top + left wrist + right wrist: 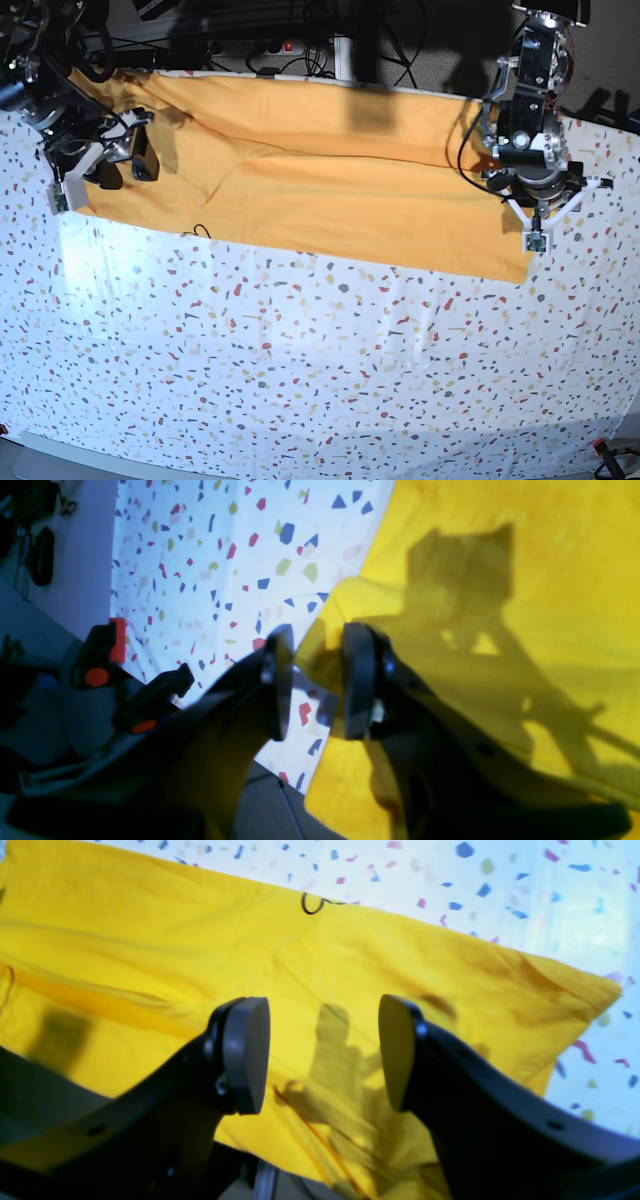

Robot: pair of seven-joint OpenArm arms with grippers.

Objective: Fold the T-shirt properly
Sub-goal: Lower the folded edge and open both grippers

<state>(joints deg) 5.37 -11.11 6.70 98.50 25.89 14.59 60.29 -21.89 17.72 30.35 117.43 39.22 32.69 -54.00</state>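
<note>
Look first at the left side of the base view: you will find the right gripper (122, 165), a black 2-fingered claw on its arm, hanging over the left end of the plain orange-yellow cotton T-shirt (330, 200). In the right wrist view its 2 dark round pads (245, 1055) stand spread wide with only yellow cloth (325, 970) showing in the gap, and nothing is held between them. A thin dark loop mark (312, 904) sits at the shirt's far edge in that view. Moving rightward across the base view, you see the shirt lying as a long folded band across the upper part of the white speckled tablecloth (300, 380), its lower edge slanting down toward the right. At the right end of the band stands the left gripper (530, 200), above the shirt's lower right corner. In the left wrist view its jaws hover partly closed over the shirt's edge (320, 655) in the middle of the frame; nothing is held between the pads.
</note>
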